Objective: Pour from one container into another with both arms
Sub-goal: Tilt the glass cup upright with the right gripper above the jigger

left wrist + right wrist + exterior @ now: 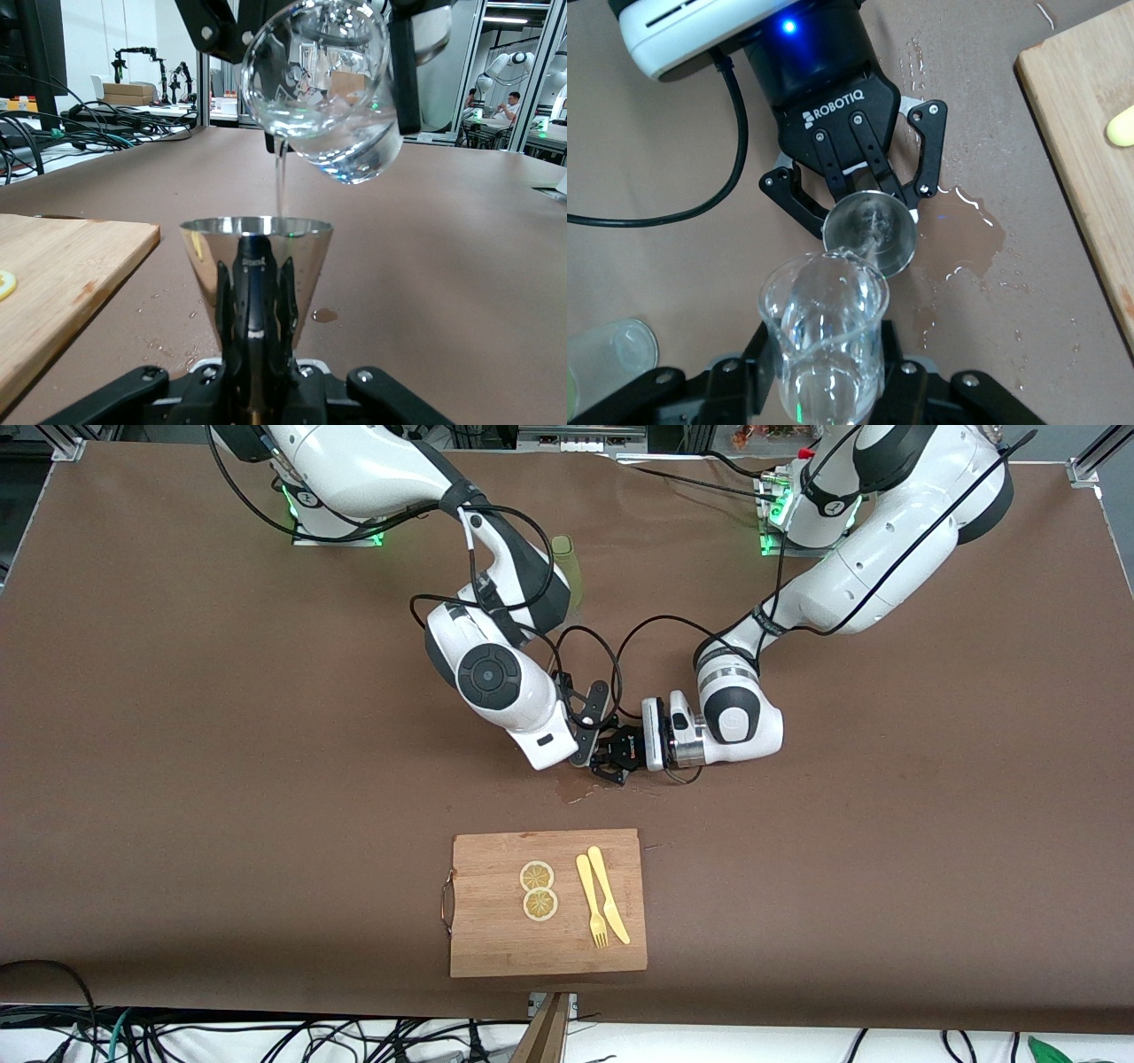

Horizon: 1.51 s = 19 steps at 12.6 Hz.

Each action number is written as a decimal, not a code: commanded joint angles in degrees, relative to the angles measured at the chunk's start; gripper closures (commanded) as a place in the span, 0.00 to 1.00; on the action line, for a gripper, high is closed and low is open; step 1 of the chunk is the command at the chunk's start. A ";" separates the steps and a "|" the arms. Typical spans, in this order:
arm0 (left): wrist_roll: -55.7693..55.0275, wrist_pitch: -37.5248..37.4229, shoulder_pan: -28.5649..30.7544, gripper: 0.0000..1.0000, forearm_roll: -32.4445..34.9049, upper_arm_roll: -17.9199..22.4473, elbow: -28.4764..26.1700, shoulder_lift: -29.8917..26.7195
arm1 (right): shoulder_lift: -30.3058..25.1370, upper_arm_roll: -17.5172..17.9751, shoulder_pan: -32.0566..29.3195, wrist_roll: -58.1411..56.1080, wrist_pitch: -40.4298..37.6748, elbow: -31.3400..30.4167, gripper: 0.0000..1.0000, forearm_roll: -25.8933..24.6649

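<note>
My right gripper (824, 367) is shut on a clear glass flask (824, 323) half full of water and holds it tilted. A thin stream runs from the flask's lip (282, 142) into a small shiny metal cone cup (257, 243). My left gripper (257, 283) is shut on that metal cup (868, 232) just above the tabletop, near the table's middle. In the front view the left gripper (617, 760) and the right gripper (592, 722) meet, and the flask hardly shows there. The right gripper's fingers (404, 71) flank the flask (323, 88).
Spilled water (580, 790) wets the brown table under the cup. Nearer the camera lies a wooden cutting board (496, 930) with two lemon slices (537, 876), a yellow fork (590, 902) and knife (609, 895). A yellow-green cup (567, 567) stands by the right arm's forearm.
</note>
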 commanded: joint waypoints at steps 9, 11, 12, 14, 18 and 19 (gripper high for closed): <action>2.48 0.78 -0.12 1.00 -2.84 -0.74 1.41 0.62 | 0.06 0.16 -2.89 -0.56 1.85 1.09 0.73 6.24; 2.57 0.78 -0.03 1.00 -3.19 -0.74 1.49 0.62 | 0.06 0.16 -4.91 -3.11 1.85 1.09 0.73 10.21; 2.48 0.78 -0.03 1.00 -3.20 -0.74 1.49 0.53 | 0.06 0.16 -6.05 -5.30 1.85 1.09 0.73 12.40; 2.31 0.78 0.58 1.00 -3.20 -0.65 1.49 0.09 | -0.03 0.16 -9.65 -11.61 1.76 1.00 0.73 18.72; 1.78 0.16 3.13 1.00 -2.84 -0.04 1.32 -1.57 | -0.03 0.16 -17.82 -24.54 -1.73 0.56 0.73 30.07; 1.17 -0.01 4.01 1.00 -3.02 0.23 1.23 -2.10 | -0.03 0.16 -20.10 -28.40 -5.06 0.56 0.73 31.92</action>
